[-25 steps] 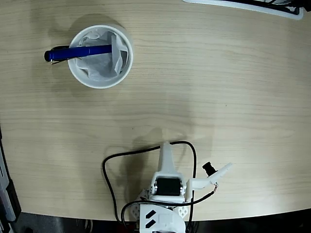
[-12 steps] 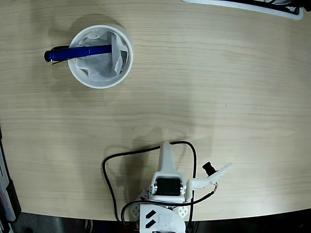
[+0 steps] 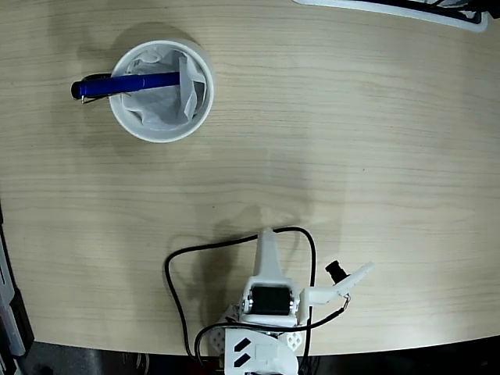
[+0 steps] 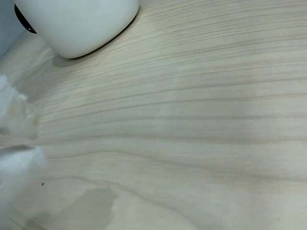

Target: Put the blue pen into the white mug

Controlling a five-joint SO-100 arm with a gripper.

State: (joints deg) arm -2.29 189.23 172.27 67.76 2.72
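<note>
Fixed view shows the blue pen (image 3: 125, 84) lying across the rim of the white mug (image 3: 162, 91) near the desk's (image 3: 351, 141) far left corner; the gripper (image 3: 312, 273), by the near edge, looks shut or nearly so, holding nothing

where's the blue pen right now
In the fixed view, upper left: the blue pen lies tilted in the white mug, one end sticking out over the left rim.

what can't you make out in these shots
- Blue pen tip: fixed view, hidden by the paper inside the white mug.
- Mug top and handle: wrist view, cut off by the upper edge.
- Tool: fixed view too small to tell open or shut; wrist view shows only a white blur at left.
</note>
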